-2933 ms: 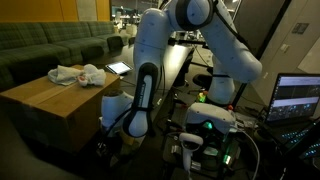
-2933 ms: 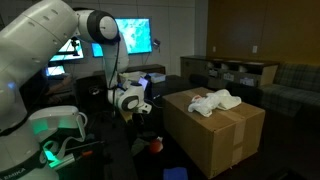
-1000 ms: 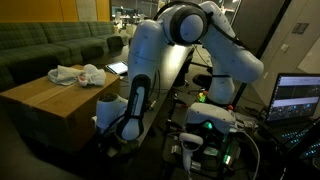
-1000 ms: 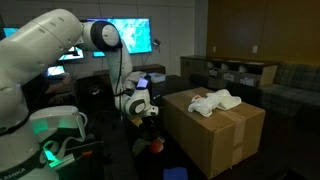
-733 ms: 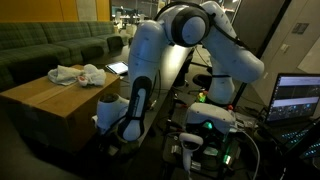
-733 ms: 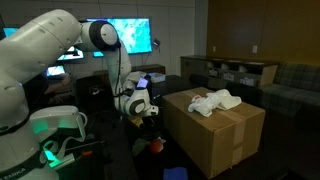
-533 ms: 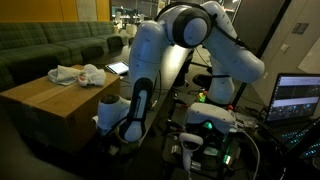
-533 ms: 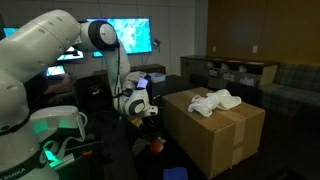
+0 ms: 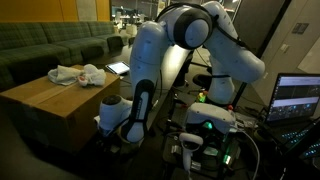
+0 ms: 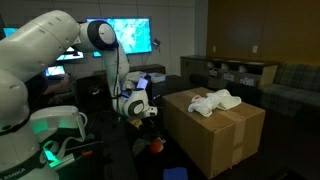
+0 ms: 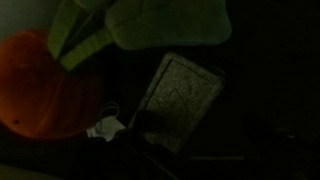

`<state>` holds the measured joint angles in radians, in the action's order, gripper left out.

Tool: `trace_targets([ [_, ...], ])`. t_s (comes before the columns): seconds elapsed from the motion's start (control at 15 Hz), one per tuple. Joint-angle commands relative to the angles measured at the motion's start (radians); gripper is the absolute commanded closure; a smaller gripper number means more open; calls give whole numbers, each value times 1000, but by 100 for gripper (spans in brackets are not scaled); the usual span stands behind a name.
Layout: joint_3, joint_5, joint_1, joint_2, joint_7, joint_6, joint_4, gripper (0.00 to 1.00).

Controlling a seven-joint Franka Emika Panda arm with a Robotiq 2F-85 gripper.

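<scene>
My gripper (image 10: 143, 121) hangs low beside the cardboard box (image 10: 220, 128), close to the tabletop; it appears open, with nothing seen between its jaws. In the dim wrist view the fingers do not show. Below it lie a grey rectangular pad (image 11: 180, 95), a round orange object (image 11: 45, 85) at the left, a green cloth (image 11: 150, 22) at the top and a small white piece (image 11: 103, 127). The orange object (image 10: 155, 145) also shows on the table just below the gripper. In an exterior view the wrist (image 9: 112, 113) sits at the corner of the box (image 9: 50, 100), and the fingertips are hidden in shadow.
A crumpled white cloth (image 9: 75, 75) lies on top of the box, also seen as the white cloth (image 10: 215, 101). A tablet (image 9: 118, 68) rests behind it. Green sofa (image 9: 50, 45), laptop (image 9: 298, 98), lit wall screen (image 10: 130, 37) and the robot base (image 9: 210, 125) surround the spot.
Since nearly three seconds ago the arm has bent lower, bringing the gripper down beside the box. Over that time it has moved a little sideways and down.
</scene>
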<state>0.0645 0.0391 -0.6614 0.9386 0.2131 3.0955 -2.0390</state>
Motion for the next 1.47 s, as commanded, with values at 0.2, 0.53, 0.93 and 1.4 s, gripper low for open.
trace_targets([
  [0.2,25,-10,-22,3,-7,39,-16,41],
  [0.53,35,-10,-24,-4,-12,41,-22,79],
  [0.93,-33,-9,-6,-14,-28,40,-45,100],
  [1.4,-146,-17,9,-58,-69,74,-99,99],
])
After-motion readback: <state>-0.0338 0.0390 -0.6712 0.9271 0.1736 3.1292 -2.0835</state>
